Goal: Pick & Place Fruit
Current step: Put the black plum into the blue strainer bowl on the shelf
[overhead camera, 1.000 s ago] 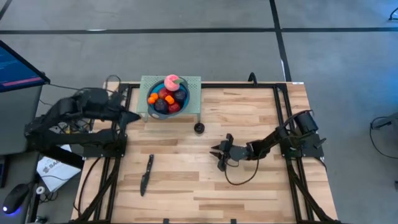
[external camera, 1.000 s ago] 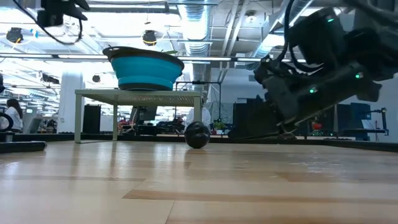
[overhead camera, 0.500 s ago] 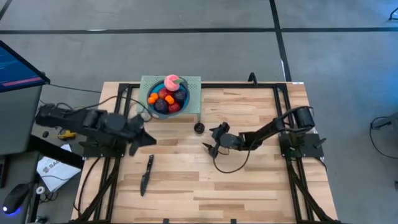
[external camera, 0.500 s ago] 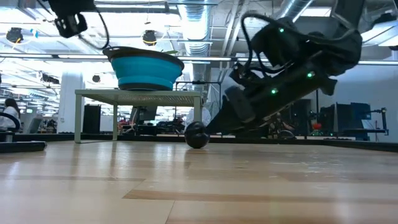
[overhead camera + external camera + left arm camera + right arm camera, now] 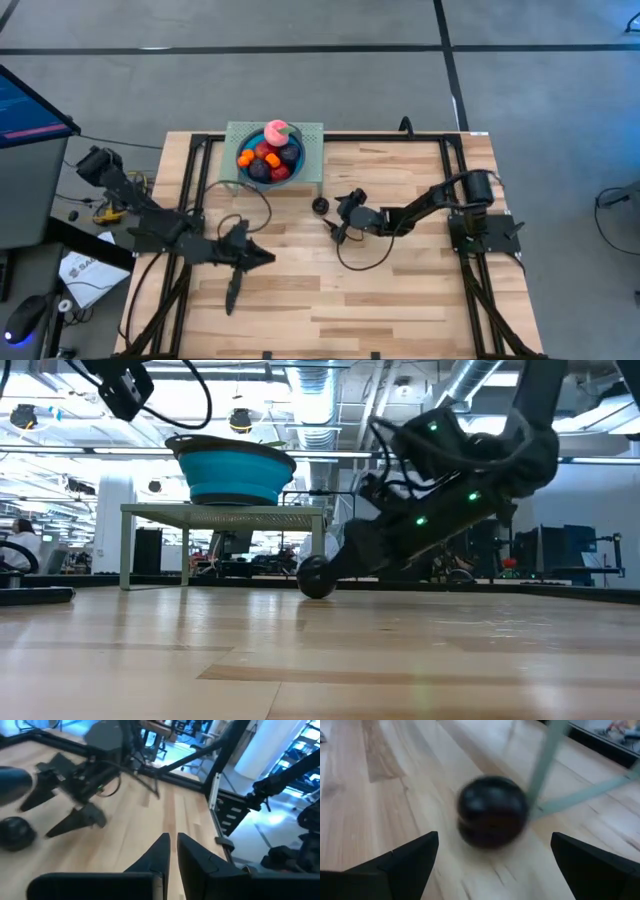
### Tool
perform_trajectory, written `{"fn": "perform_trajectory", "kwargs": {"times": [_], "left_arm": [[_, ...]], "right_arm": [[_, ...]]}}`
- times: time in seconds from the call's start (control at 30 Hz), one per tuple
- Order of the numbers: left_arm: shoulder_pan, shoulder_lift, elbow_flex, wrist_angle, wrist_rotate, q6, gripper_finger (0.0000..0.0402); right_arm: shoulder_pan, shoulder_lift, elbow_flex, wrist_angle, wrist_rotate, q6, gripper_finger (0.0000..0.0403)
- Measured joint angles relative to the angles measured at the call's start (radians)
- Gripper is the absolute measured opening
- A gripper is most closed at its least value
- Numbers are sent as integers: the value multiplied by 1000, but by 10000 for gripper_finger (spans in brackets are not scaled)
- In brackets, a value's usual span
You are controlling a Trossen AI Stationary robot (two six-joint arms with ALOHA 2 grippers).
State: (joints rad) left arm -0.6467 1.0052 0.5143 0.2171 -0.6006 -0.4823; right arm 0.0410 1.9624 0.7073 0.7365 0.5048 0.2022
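While apart, dark fruit point(image 5: 492, 812) faces right end effector point(image 5: 335, 222).

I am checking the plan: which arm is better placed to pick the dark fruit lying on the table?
The right. Its open right gripper faces the dark fruit closely, while the left gripper, nearly closed, is farther away, over the knife.

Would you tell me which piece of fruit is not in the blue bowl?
The dark purple fruit lying alone on the table, just ahead of the open fingers of the right gripper; every other piece sits in the blue bowl.
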Motion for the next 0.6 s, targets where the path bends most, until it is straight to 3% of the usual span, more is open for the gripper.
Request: {"fn": "perform_trajectory", "kwargs": {"times": [0.4,0.6], "left_arm": [[-31,225,-3,116,-2,-134,24],[-36,259,-3,170,-2,-137,21]], "right_arm": [[1,156,144,8,72,-54,374],[-11,150,148,23,71,-53,323]]}}
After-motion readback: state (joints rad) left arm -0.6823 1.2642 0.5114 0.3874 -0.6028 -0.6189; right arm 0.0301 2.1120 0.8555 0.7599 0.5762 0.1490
